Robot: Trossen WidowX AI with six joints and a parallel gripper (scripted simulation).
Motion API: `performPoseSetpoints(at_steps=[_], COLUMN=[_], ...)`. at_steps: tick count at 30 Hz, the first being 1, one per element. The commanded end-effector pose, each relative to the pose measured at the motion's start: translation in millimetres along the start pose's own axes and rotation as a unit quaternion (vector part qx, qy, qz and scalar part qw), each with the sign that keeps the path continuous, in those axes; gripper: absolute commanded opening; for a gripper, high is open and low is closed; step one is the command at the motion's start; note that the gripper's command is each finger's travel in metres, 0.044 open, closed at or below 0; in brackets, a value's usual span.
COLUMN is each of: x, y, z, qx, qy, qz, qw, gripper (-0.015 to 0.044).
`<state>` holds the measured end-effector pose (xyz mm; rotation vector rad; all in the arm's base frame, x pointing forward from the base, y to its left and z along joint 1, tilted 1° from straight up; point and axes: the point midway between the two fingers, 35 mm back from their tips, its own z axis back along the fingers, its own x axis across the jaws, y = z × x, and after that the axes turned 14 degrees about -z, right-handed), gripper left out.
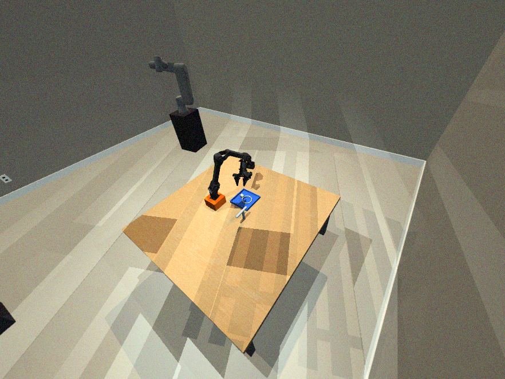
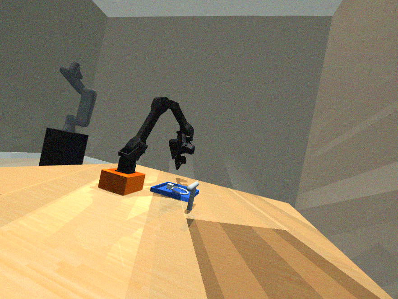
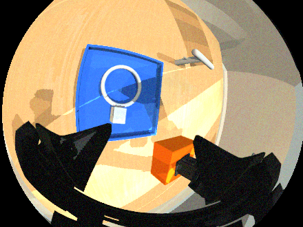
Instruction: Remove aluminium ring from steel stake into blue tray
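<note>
Aluminium ring [image 1: 251, 199] [image 2: 187, 192] [image 3: 102, 86] inside blue tray [image 1: 232, 202] [image 2: 170, 194] [image 3: 160, 93], below open hand [image 1: 241, 185] [image 2: 177, 167] [image 3: 153, 134].

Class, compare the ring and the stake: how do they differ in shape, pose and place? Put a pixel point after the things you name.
The ring [image 1: 242, 200] [image 2: 172, 188] [image 3: 102, 86] is a round loop with a tab; the stake [image 1: 243, 214] [image 2: 191, 199] [image 3: 186, 62] is a post with a cross-bar. The ring lies flat, while the stake stands upright. The ring is inside the blue tray [image 1: 235, 204] [image 2: 167, 193] [image 3: 159, 90]; the stake is outside it. Both look pale grey.

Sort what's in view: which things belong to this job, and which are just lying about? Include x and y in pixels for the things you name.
Job:
- ring [image 1: 251, 199] [image 2: 187, 193] [image 3: 102, 85] with tab
- stake [image 1: 244, 216] [image 2: 191, 201] [image 3: 202, 59]
- tray [image 1: 233, 203] [image 2: 170, 193] [image 3: 158, 100]
- gripper [image 1: 240, 185] [image 2: 178, 167] [image 3: 153, 134]

Not the job's:
- grey arm [image 1: 184, 83] [image 2: 85, 107]
- black pedestal [image 1: 188, 130] [image 2: 63, 147]
- wall socket [image 1: 4, 178]
</note>
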<state>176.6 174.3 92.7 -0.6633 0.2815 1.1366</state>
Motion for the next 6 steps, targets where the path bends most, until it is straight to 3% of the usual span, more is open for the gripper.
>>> performPoseSetpoints(at_steps=[1,6], x=[0.2,0.2], y=[0.1,0.1], z=[-0.3,-0.3], qx=[0.0,0.0], qy=[0.0,0.0], qz=[0.0,0.0], qw=[1.0,1.0], gripper=[0.044,0.044])
